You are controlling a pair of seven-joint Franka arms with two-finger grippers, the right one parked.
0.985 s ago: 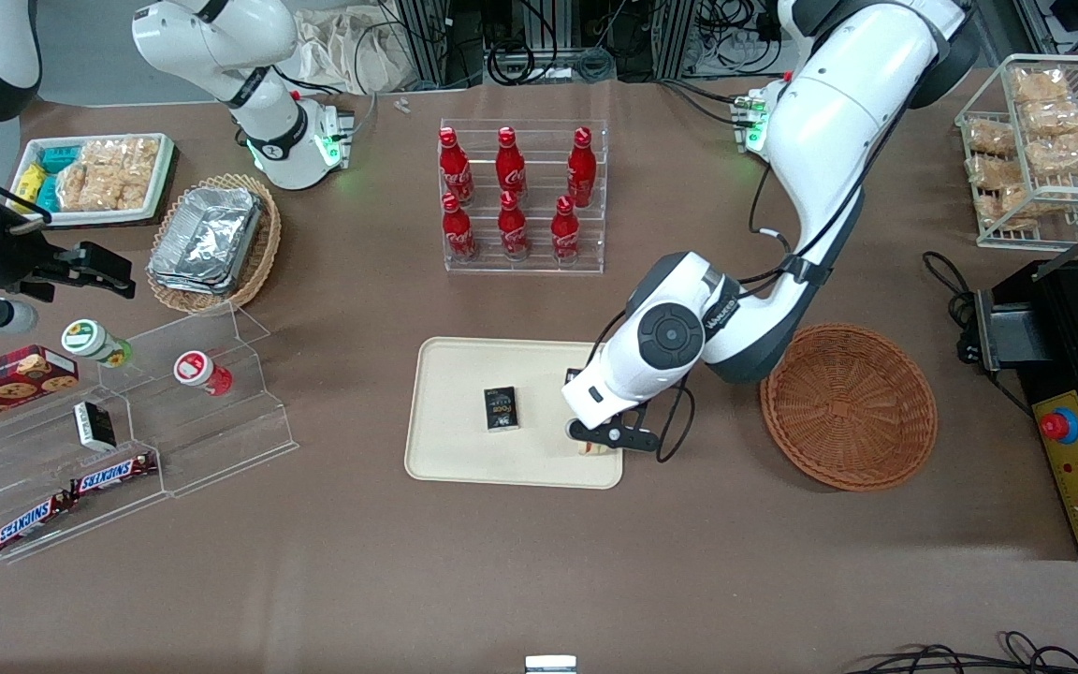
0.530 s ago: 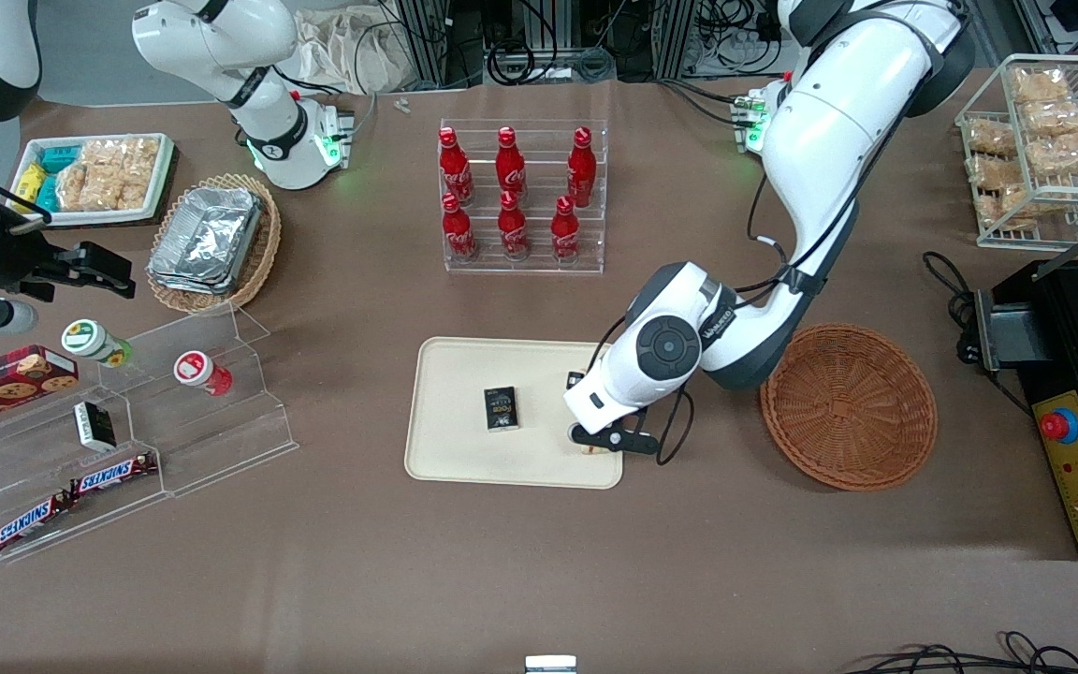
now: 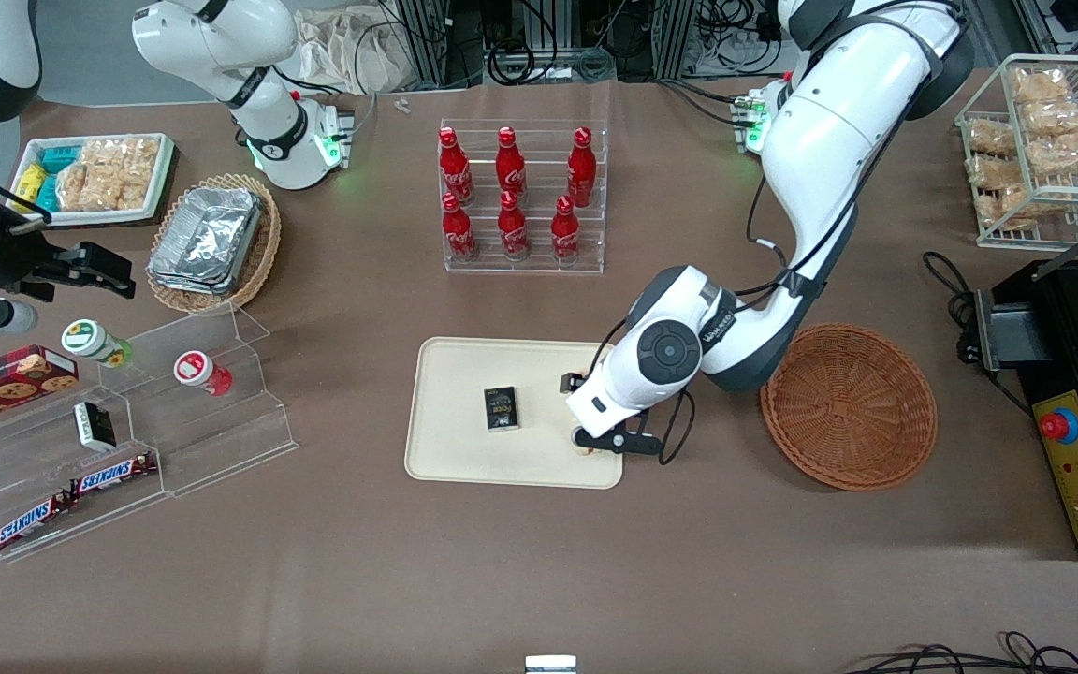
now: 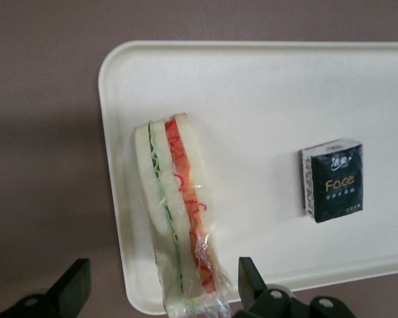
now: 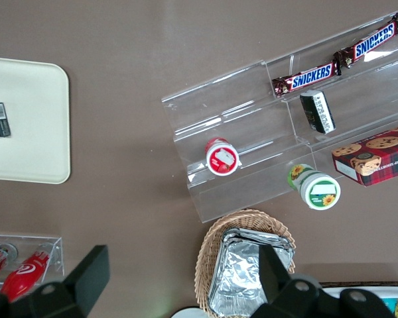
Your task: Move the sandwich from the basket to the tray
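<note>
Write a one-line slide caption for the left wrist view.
Wrapped sandwich lying on the cream tray beside a black packet, open tool above it.

Premises: a robotics laboratory staged as a snack shop. A brown counter (image 3: pixel 520 562) carries a clear rack of cola bottles (image 3: pixel 520 197), tiered acrylic shelves with Snickers bars (image 3: pixel 71 496), and a wire rack of packets (image 3: pixel 1044 140). Aluminium framing with loose cabling (image 3: pixel 539 37) and an emergency-stop box (image 3: pixel 1077 468) border it.

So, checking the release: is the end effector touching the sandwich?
Apart. The left wrist view shows the end effector open, fingers clear of the sandwich.
</note>
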